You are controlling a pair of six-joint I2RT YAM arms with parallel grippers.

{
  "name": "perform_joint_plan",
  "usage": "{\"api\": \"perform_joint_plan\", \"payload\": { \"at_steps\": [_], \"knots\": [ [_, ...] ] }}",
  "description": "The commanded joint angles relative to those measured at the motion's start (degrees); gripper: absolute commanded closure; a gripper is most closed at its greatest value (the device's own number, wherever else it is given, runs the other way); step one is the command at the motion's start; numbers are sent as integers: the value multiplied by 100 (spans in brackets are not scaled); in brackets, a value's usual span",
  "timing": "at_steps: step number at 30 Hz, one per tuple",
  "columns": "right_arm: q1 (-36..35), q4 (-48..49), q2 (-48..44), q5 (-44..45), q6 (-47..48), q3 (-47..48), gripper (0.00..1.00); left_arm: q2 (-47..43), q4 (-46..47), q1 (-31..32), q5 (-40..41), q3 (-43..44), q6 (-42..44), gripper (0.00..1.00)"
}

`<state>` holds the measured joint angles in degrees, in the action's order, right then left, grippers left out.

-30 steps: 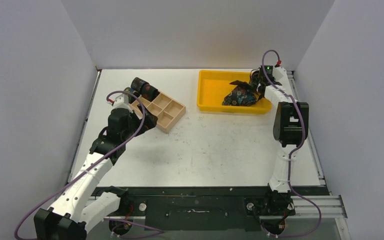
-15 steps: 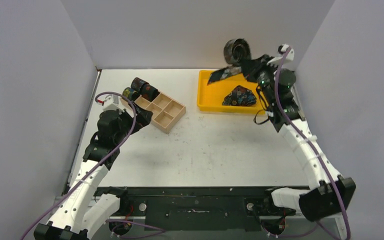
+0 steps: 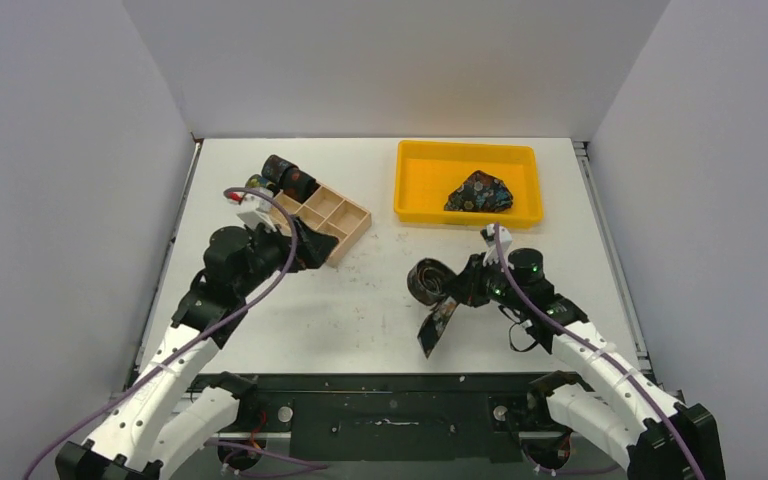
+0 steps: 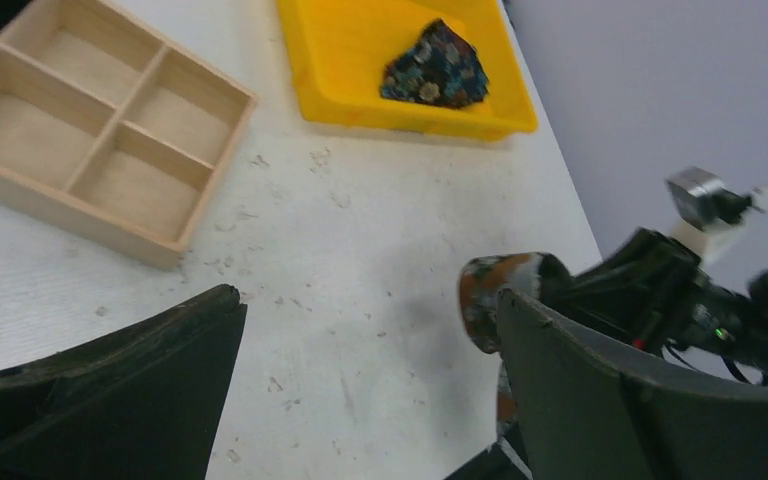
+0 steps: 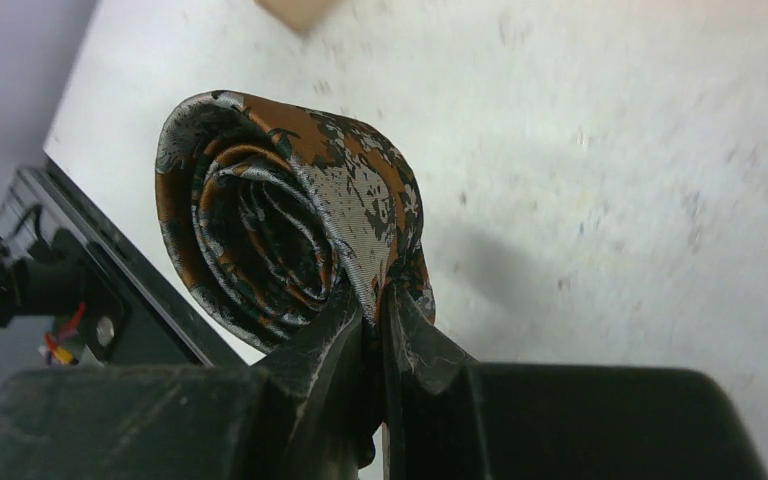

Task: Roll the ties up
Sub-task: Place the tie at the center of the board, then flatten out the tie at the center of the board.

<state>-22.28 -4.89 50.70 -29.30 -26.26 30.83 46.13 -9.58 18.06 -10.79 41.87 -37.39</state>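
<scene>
Here the brown-rust tie (image 3: 426, 282), loosely coiled with its tail hanging, is pinched in the closed right gripper (image 3: 460, 285) over the table's near-middle. It is best laid flat before tightening. The left gripper (image 3: 310, 245) is spread wide, empty.

The white, scuffed table (image 3: 390, 300) carries a wooden compartment box (image 3: 332, 222) just ahead of the left gripper (image 3: 305, 246) and a yellow tray (image 3: 425, 190) well beyond the right gripper (image 3: 463, 286).
</scene>
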Motion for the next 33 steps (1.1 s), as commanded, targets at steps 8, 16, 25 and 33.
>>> {"api": "perform_joint_plan", "payload": {
  "at_steps": [8, 16, 25, 33],
  "knots": [
    [-262, 358, -460, 1239, -908, -1075, 83, 185, -706, 2133, 1361, 316, 515, 4],
    [-311, -1044, -1573, 2319, -697, -398, 0, -31, -1237, 2507, 2098, -240, 129, 4],
    [-475, -1525, -2215, 3315, -1043, -412, 4, 906, -1033, 3679, 3406, 146, 109, 4],
    [-469, -1079, -2671, 4212, -1894, -1224, 3, 1354, 751, 3791, 3181, -384, 144, 4]
  ]
}}
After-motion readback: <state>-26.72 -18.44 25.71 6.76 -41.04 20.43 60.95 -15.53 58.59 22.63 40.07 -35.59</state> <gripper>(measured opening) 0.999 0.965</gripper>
